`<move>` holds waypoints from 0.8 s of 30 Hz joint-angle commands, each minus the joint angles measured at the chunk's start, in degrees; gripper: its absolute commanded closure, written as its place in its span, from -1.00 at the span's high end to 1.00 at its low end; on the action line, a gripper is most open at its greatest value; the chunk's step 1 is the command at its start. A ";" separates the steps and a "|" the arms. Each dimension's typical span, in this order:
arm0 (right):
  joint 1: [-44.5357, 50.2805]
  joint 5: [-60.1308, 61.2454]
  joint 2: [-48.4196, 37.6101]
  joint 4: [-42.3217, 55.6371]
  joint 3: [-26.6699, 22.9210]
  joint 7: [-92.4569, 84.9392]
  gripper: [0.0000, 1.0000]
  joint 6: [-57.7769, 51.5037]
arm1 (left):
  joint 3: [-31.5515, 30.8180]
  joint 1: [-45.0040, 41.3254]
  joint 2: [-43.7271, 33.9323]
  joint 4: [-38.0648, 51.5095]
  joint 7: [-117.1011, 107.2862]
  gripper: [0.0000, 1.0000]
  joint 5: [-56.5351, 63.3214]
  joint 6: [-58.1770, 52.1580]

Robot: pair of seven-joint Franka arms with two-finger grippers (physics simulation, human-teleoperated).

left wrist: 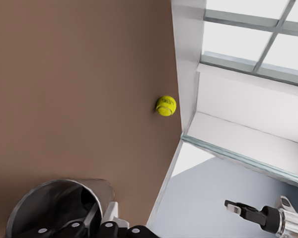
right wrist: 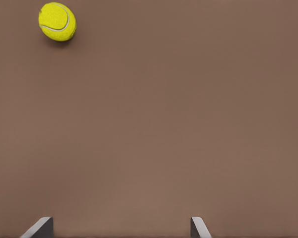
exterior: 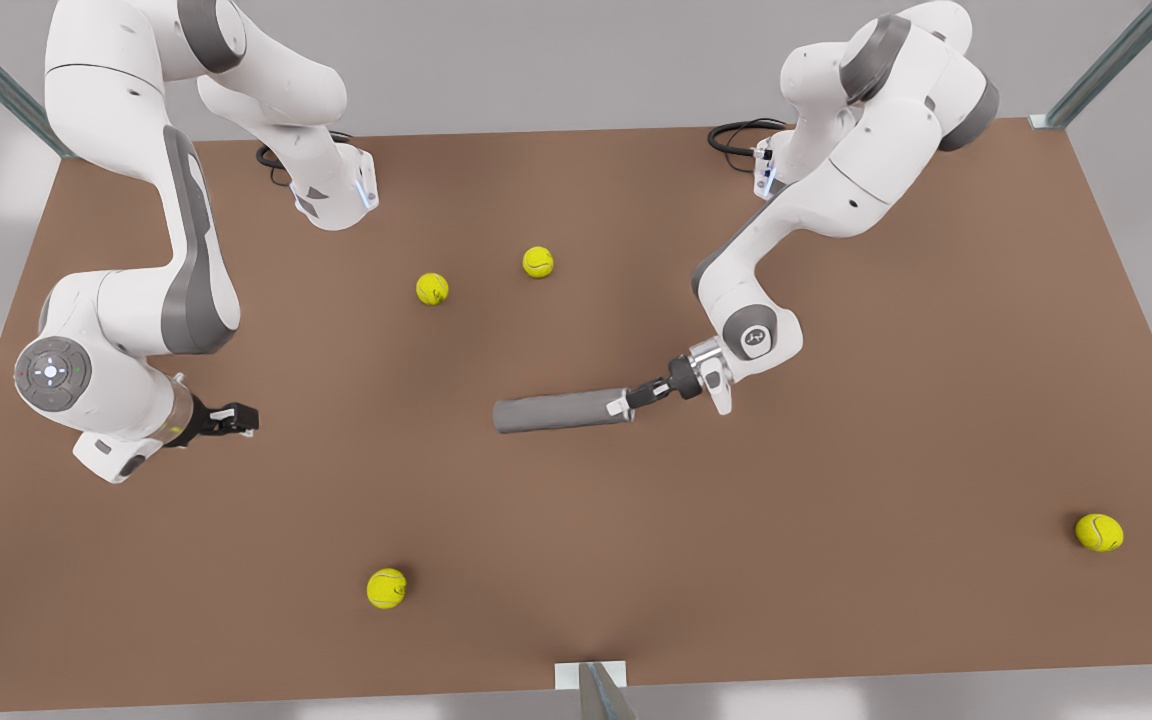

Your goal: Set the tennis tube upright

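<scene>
On the brown bench (exterior: 836,480), the left end effector (exterior: 629,400) grips the tube's (exterior: 561,410) rim to tip it up; the right end effector (exterior: 236,420) waits, open.

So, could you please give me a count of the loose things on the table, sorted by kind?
Tennis balls: 4
Tennis tube: 1, lying on its side, the left gripper at its open end
Total: 5
The right gripper waits apart, open.
</scene>
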 commanded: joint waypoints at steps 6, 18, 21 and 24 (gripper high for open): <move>0.09 0.00 0.35 0.00 0.00 0.00 1.00 0.09 | -0.09 0.00 -0.39 -0.08 -0.06 -0.57 -0.06 0.20; 0.09 0.00 0.35 0.00 0.00 0.00 1.00 -0.17 | -0.09 1.93 -2.94 0.53 -8.23 -0.57 6.35 -0.15; 0.09 0.00 0.35 0.00 0.00 0.00 1.00 -0.26 | 0.00 2.20 -4.96 1.15 -18.16 -0.57 13.82 0.03; 0.09 0.00 0.35 0.00 0.00 0.00 1.00 -0.26 | 0.00 2.28 -5.75 1.85 -22.21 -0.57 17.16 0.03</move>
